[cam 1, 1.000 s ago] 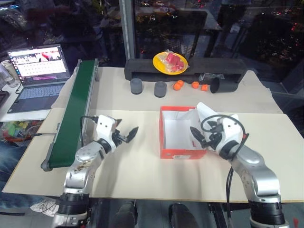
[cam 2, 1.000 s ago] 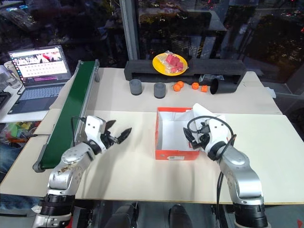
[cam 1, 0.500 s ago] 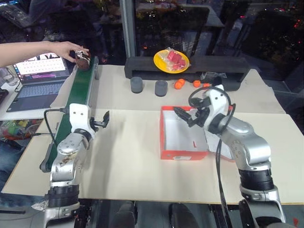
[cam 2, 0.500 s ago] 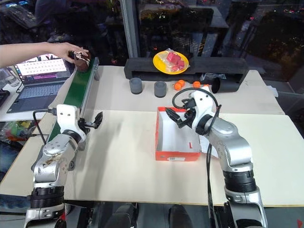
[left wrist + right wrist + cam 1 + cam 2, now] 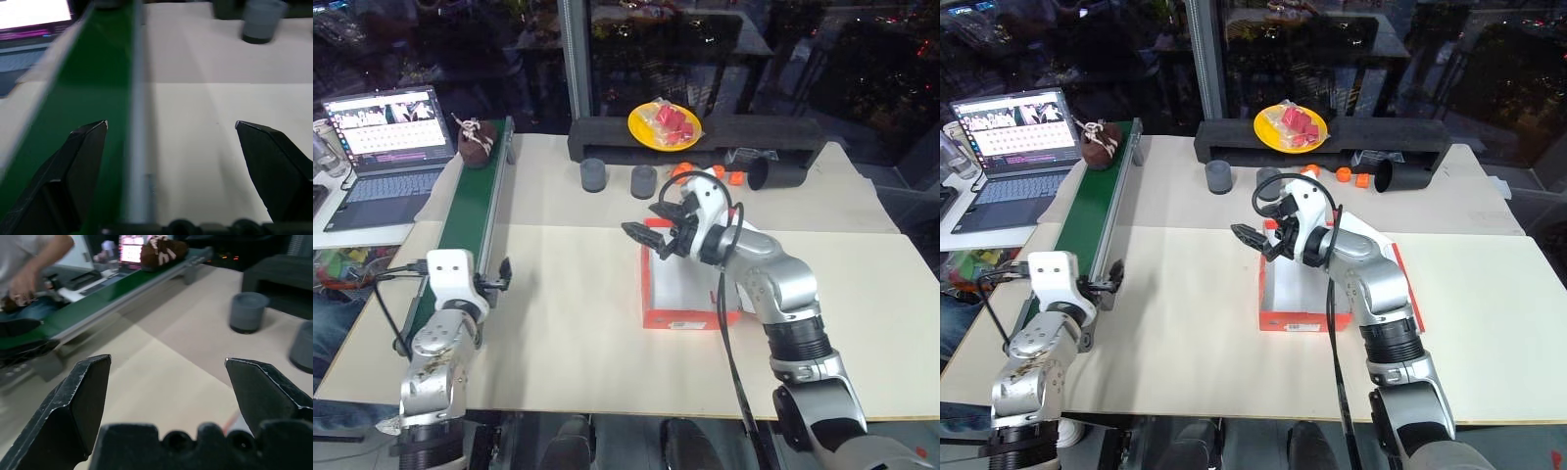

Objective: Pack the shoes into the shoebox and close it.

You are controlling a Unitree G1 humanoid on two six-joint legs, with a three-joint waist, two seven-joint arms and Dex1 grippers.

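Right gripper point(image 5: 651, 223): fingers spread wide, nothing between them, held above the far left corner of the shoebox point(image 5: 690, 318) and pointing toward the robot's left. Left gripper point(image 5: 499, 274): likewise fully spread and empty, level, pointing forward, straddling the inner rail of the conveyor point(image 5: 475, 211); in the left wrist view one finger point(image 5: 80, 161) lies over the green belt, the other over the bare table point(image 5: 578, 323).

Shoebox: red-orange, open, white inside, near the middle of the table; its long axis runs from the robot toward the far side.

Shoe point(image 5: 473, 143): one dark brown shoe with cream laces rests on the far end of the green belt, well apart from both grippers and from the box. Which way its toe points cannot be told.

Conveyor: long axis runs from the near left edge toward the far side, beside a laptop point(image 5: 382, 132).

Far side of table: two grey cups point(image 5: 594, 176), a yellow plate point(image 5: 664, 125) of red pieces, small orange items, a black tray.

In the right wrist view, a person's arm point(image 5: 32, 264) appears beyond the belt.
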